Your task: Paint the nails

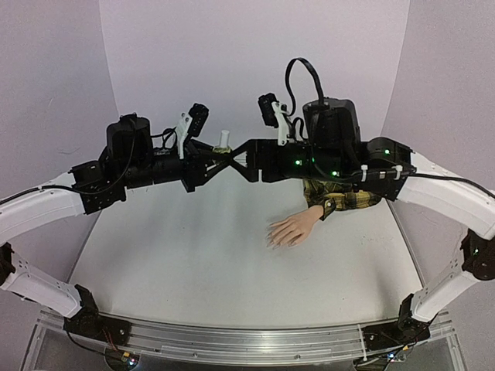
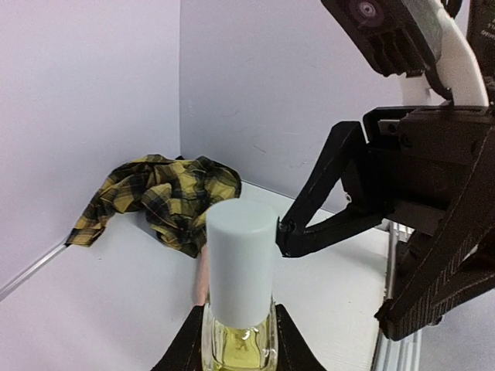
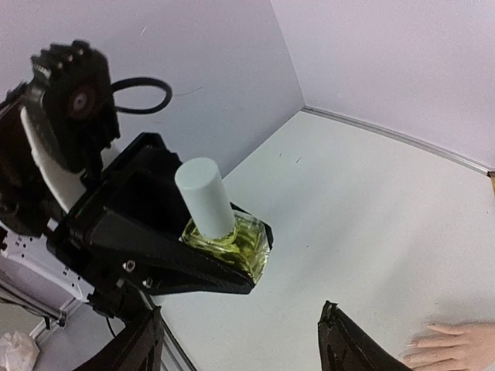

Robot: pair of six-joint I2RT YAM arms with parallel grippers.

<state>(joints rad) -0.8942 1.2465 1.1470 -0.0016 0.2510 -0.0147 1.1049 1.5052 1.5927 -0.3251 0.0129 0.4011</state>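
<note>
Soft even light, faint shadows, near bottle (image 2: 240, 267) slightly blurred.

Both arms up, forearms level, reaching inward, grippers nose to nose at centre. Left gripper (image 2: 238, 344) clamped on a small bottle (image 3: 224, 232), held upright; right gripper (image 3: 244, 352) jaws spread wide, facing it

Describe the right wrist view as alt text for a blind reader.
The left tool grips a small white-capped bottle of yellowish liquid above a white table. The open right tool frames the bottom edge; fingertips of a mannequin hand show lower right.
</note>
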